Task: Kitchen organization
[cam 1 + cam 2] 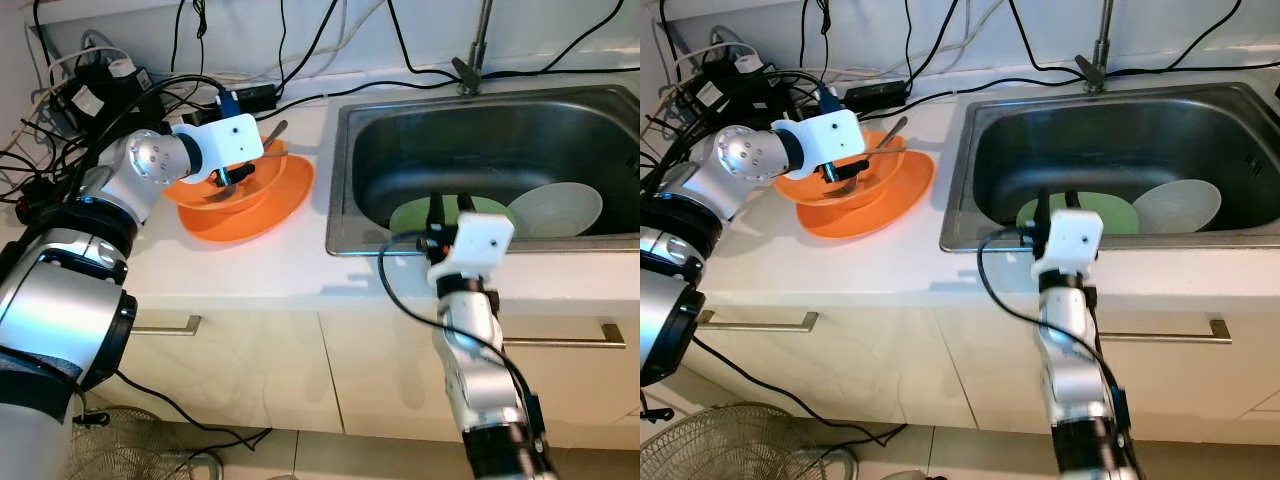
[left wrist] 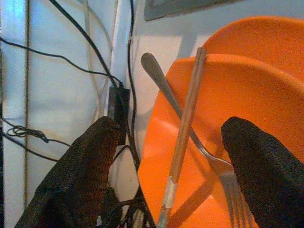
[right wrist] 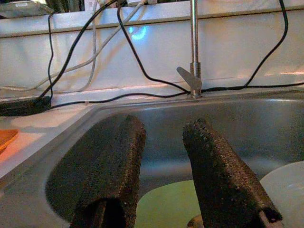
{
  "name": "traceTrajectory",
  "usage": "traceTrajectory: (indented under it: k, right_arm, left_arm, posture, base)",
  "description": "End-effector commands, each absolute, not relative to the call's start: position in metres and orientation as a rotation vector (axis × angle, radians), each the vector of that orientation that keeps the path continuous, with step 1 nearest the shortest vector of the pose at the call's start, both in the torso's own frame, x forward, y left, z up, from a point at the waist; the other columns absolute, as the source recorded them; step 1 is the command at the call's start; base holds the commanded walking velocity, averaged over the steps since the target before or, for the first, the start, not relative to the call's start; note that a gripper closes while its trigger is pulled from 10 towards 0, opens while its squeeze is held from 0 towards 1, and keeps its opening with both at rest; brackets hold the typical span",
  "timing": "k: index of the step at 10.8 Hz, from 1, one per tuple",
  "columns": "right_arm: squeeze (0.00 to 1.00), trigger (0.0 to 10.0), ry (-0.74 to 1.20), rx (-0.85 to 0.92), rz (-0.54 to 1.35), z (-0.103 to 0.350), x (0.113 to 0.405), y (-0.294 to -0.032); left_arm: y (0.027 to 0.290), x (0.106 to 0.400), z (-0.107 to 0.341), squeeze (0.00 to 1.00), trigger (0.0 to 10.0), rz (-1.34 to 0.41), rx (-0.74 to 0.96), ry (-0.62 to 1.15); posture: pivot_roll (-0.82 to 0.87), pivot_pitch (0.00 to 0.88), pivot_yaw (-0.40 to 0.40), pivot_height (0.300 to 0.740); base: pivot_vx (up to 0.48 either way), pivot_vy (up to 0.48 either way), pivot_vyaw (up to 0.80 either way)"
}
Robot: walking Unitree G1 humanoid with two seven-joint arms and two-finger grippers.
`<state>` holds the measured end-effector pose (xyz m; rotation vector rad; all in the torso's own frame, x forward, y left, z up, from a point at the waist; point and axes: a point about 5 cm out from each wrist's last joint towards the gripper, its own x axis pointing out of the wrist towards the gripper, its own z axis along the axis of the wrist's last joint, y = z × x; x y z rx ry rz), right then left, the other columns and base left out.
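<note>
**Jaws spread over cutlery in the orange bowl**

In the foreground: right arm, raised at about 5 o'clock in front of the cabinet. Right gripper (image 1: 451, 212) poised at the front rim of the sink (image 1: 345, 180), fingers (image 3: 216, 180) parted and holding nothing, aimed over the basin toward the tap (image 3: 193, 57). Below them, in the sink, a green plate (image 1: 1110, 212) touching a white plate (image 1: 1180, 205) on its 3 o'clock side.

Further back on the counter (image 1: 250, 270), at 10 o'clock: an orange bowl (image 1: 225, 190) nested on an orange plate (image 1: 285, 195). Left gripper (image 2: 171, 156) hovering just above the bowl, fingers (image 2: 90, 161) wide apart, gripping nothing. Between them, a fork (image 2: 190, 137) and a wooden chopstick (image 2: 185, 128) lying crossed in the bowl, handles leaning over its rim toward the sink.

Probably a pick of the cutlery in hand, nothing yet lifted. Key relation: both utensils straight ahead of the left jaws, long axes running roughly along the approach and between the fingers, so closing across the shafts looks workable. Left arm far nearer than the right. Risk: pinching both pieces at once, or tipping the bowl.
</note>
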<state>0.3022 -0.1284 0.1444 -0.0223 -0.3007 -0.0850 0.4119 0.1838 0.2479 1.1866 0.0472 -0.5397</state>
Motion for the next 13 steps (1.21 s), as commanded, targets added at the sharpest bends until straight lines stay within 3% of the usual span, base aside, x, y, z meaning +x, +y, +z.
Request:
traceTrajectory:
  k: [1, 8, 11, 13]
  right_arm:
    - [0.00, 10.0, -0.250, -0.027, -0.066, 0.136, 0.299, -0.123]
    - [0.00, 10.0, -0.198, -0.029, -0.059, 0.135, 0.258, -0.127]
    - [0.00, 10.0, -0.178, -0.024, -0.053, 0.137, 0.248, -0.126]
    - [0.00, 10.0, -0.173, -0.025, -0.062, 0.140, 0.244, -0.128]
  left_arm:
    - [0.186, 0.413, 0.248, 0.00, 10.0, -0.519, 1.215, 0.062]
    - [0.177, 0.415, 0.231, 0.00, 10.0, -0.465, 1.227, 0.063]
    - [0.154, 0.415, 0.224, 0.00, 10.0, -0.451, 1.143, -0.025]
    - [0.153, 0.418, 0.232, 0.00, 10.0, -0.401, 1.190, -0.045]
  posture:
    - [0.04, 0.002, 0.180, 0.740]
    - [0.01, 0.157, 0.154, 0.740]
    - [0.00, 0.181, 0.149, 0.740]
    - [-0.01, 0.192, 0.146, 0.740]
  base:
    - [0.000, 0.000, 0.00]
    - [0.000, 0.000, 0.00]
    - [0.000, 0.000, 0.00]
    - [0.000, 0.000, 0.00]
